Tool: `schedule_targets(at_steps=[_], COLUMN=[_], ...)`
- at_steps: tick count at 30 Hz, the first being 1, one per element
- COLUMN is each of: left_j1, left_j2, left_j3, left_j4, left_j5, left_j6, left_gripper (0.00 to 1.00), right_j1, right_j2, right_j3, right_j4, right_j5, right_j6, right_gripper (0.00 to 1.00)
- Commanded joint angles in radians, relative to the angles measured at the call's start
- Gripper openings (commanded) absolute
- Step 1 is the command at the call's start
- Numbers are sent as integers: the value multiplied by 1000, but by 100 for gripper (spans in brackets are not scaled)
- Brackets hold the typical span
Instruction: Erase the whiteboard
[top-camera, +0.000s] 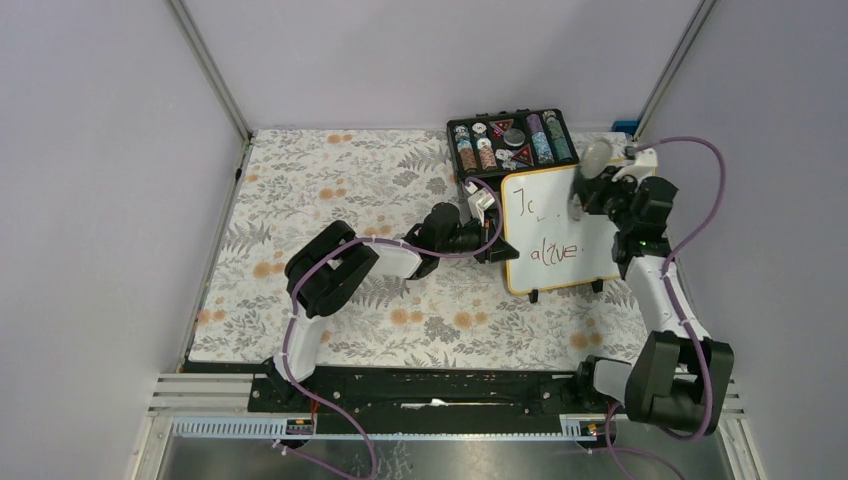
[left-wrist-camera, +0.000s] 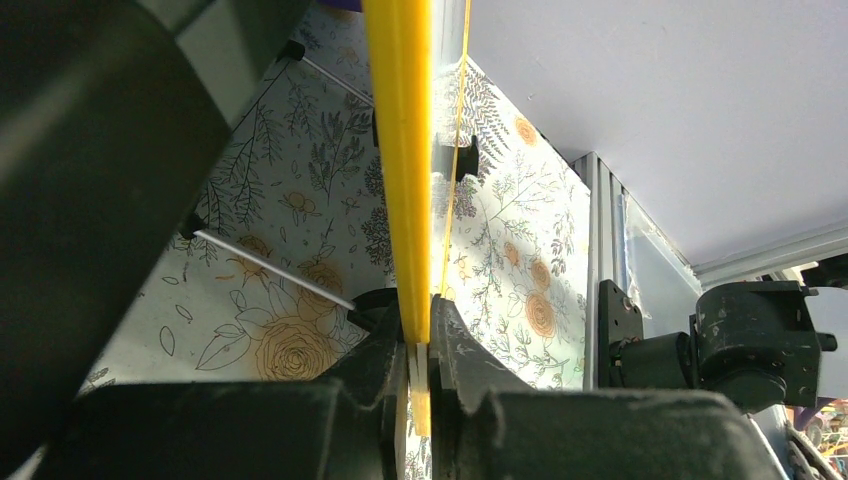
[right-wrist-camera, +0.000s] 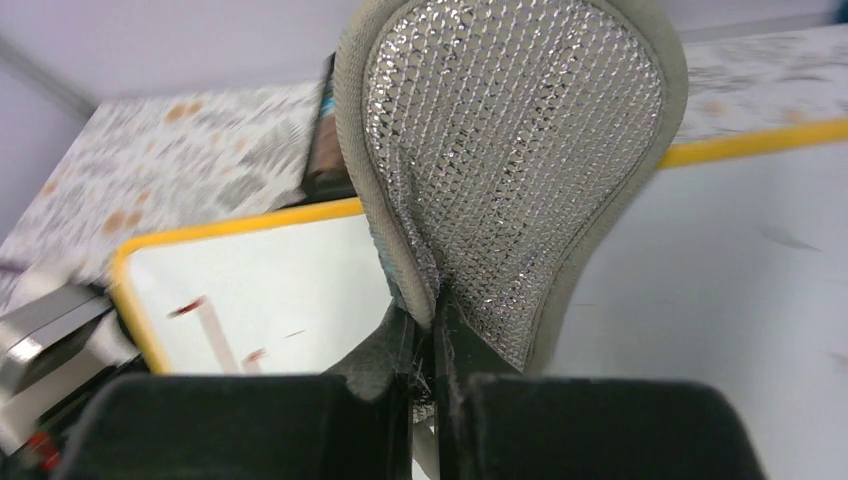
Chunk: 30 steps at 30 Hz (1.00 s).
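Two patches of handwriting (top-camera: 553, 252) show on the whiteboard (top-camera: 560, 215), toward 3 o'clock on the floral counter (top-camera: 330, 190). The left tool (left-wrist-camera: 420, 340) pinches its yellow frame at 9 o'clock. The right tool (right-wrist-camera: 435, 330) clamps a mesh scrubbing pad (right-wrist-camera: 510, 150) near 1 o'clock. Hard wiping pressure could twist the board out of that thin edge grip.

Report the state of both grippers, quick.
Left gripper: jaws shut on the yellow edge of the whiteboard.
Right gripper: jaws shut on the silver mesh pad.
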Motion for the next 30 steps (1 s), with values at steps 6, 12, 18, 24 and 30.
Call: schedule_targets(at_steps=[6, 12, 18, 24, 30], left_j1=[95, 106, 108, 109, 109], left_j2=[60, 61, 63, 63, 66], left_j3=[-18, -28, -25, -24, -22], left_j4=[-230, -215, -218, -219, -221], left_j5=[-96, -81, -78, -77, -77], left_j6=[-41, -52, -52, -53, -52], left_gripper=[0, 0, 0, 0, 0], right_j1=[-294, -383, -411, -414, -415], right_j2=[211, 287, 270, 246, 236], right_j3=[14, -25, -46, -93, -94], right_j4=[250, 297, 199, 145, 108], right_j5=[-108, -93, 4, 84, 81], right_j6=[256, 313, 295, 267, 265], right_gripper=[0, 0, 0, 0, 0])
